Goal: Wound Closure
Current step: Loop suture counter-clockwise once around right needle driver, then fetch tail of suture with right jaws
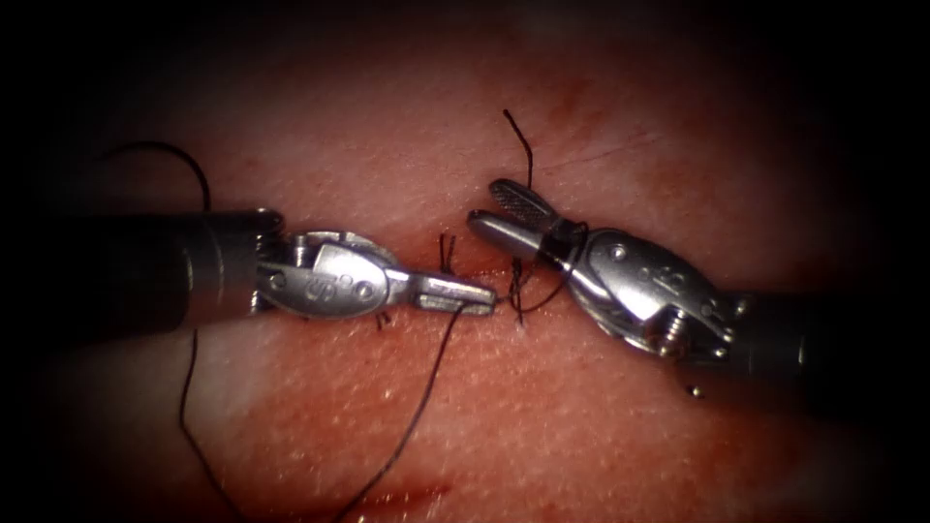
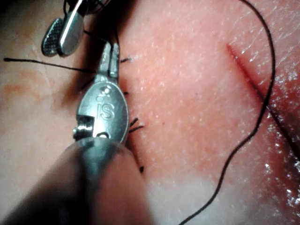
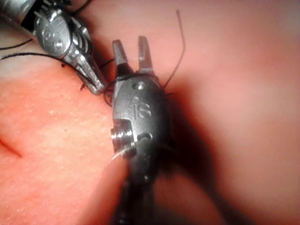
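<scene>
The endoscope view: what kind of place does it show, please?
Probably a bench for suturing practice. The left tool, jaws shut on dark thread, and the right tool, jaws open with thread looped around them, work over a stitched cut in pork tissue.

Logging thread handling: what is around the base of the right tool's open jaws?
Thread is looped around the right tool there. Its jaws are open and hold nothing. The left tool is shut on thread. The loop's underside is hidden.

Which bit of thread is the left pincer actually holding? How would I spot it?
Find the left pincer, shut, at the cut in the tissue. The held thread leaves its tip and runs down toward the lower edge, one long strand, unlike the short cut ends standing by the cut.
</scene>
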`<state>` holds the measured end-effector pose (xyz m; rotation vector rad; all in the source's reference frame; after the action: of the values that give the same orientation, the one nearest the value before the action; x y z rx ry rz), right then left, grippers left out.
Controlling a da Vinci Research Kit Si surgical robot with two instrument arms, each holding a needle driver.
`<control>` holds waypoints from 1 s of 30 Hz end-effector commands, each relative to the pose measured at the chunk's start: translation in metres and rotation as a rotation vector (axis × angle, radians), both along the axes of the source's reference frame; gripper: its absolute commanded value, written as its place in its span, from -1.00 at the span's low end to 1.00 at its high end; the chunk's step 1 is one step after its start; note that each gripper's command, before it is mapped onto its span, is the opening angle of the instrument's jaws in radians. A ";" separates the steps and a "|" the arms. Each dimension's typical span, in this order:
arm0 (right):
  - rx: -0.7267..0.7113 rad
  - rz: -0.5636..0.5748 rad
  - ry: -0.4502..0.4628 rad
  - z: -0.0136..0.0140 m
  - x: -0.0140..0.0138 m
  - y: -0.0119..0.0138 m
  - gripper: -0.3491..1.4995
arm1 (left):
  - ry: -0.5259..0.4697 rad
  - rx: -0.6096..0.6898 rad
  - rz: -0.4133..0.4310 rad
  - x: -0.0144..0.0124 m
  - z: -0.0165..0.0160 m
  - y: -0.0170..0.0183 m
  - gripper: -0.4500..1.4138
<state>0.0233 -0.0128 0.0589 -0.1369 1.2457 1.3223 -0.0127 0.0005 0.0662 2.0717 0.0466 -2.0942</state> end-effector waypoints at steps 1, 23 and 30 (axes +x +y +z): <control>0.012 0.033 -0.005 0.0004 0.0003 0.0001 -0.49 | 0.000 -0.001 -0.001 -0.0005 0.0005 0.0004 -1.00; 0.071 0.128 -0.141 0.0028 0.0004 0.0023 0.31 | -0.009 0.032 -0.017 -0.0026 0.0000 0.0040 -1.00; 0.074 0.093 -0.153 0.0037 0.0016 0.0031 0.07 | -0.011 0.031 -0.012 -0.0020 -0.0001 0.0038 -1.00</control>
<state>0.0242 -0.0100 0.0622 -0.2393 1.0691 1.4088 -0.0142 0.0039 0.0658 2.1063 0.0690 -2.1016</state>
